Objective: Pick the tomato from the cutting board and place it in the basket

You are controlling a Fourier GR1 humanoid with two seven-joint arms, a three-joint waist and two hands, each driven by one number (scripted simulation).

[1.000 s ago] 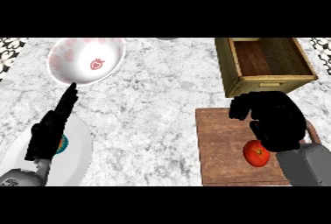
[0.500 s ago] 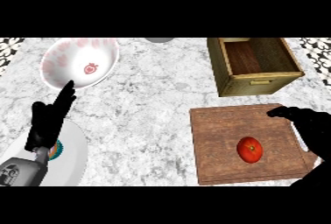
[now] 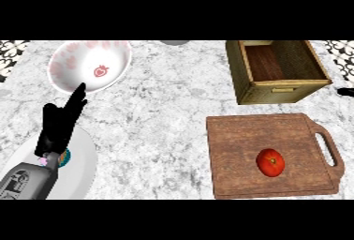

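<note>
A: Quick count pls. What's on the grey-white marbled counter (image 3: 159, 117)?
B: 1 round red tomato (image 3: 270, 162), 1 brown wooden cutting board w/ handle slot (image 3: 242, 140), 1 boxy wooden basket (image 3: 283, 91), 1 white bowl w/ pink spots + red fruit print (image 3: 69, 70), 1 plain white plate (image 3: 83, 159). Also 1 grey round thing (image 3: 176, 42) at the far edge, cut off, can't ID.
A: Containers, contents?
B: Basket: only its own dark wood floor shows. Bowl: just the print at its centre. Plate: partly covered by the left forearm.
A: Tomato where?
B: On the board, about midway between its left edge and the handle side, apart from both hands. Basket sits just beyond the board.
A: Hands?
B: Left hand (image 3: 62, 122): fingers straight, holding nothing, tips up by the bowl's near rim. Right hand (image 3: 346, 91): only a black sliver at the view's right edge, beside the basket. Can't tell its state.
</note>
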